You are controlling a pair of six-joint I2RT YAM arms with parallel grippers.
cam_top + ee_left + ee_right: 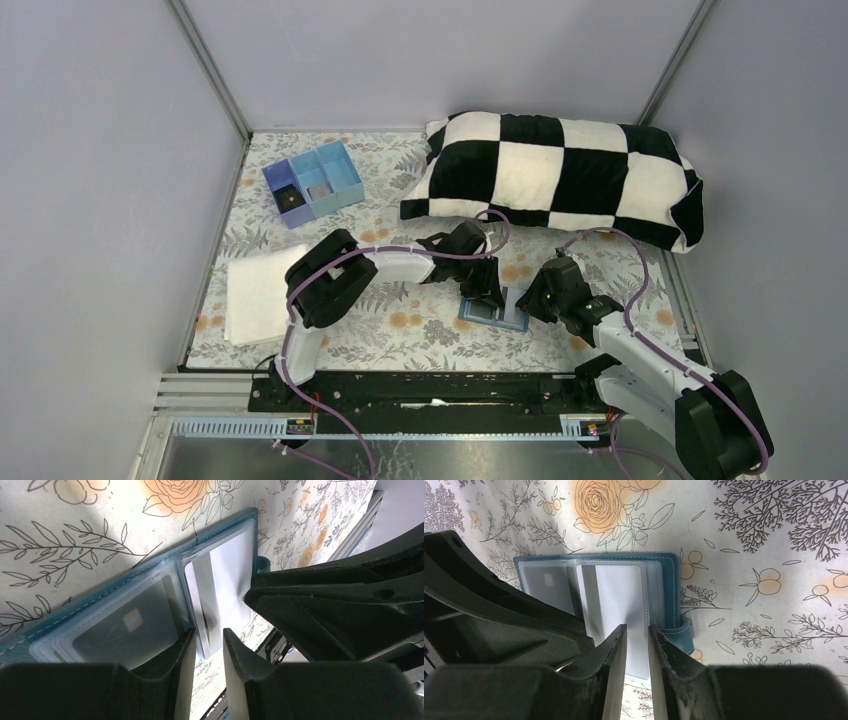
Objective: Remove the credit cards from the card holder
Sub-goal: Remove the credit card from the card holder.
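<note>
The light-blue card holder (493, 312) lies open on the floral cloth between both arms. In the left wrist view the card holder (100, 599) shows clear sleeves, and a grey card with a gold chip (131, 621) sits in one. A raised sleeve page (220, 580) runs edge-on into the gap of my left gripper (209, 634), whose jaws stand slightly apart and not clamped. My right gripper (638, 629) hovers low over the white sleeve page (616, 592) of the card holder (669, 580), jaws narrowly apart. Both the left gripper (487, 290) and the right gripper (528, 300) crowd the holder.
A black-and-white checked pillow (560, 175) lies at the back right. A blue-and-purple compartment tray (312, 182) stands at the back left. A folded white cloth (258, 295) lies at the left. The right arm's finger (340, 605) fills the left wrist view's right side.
</note>
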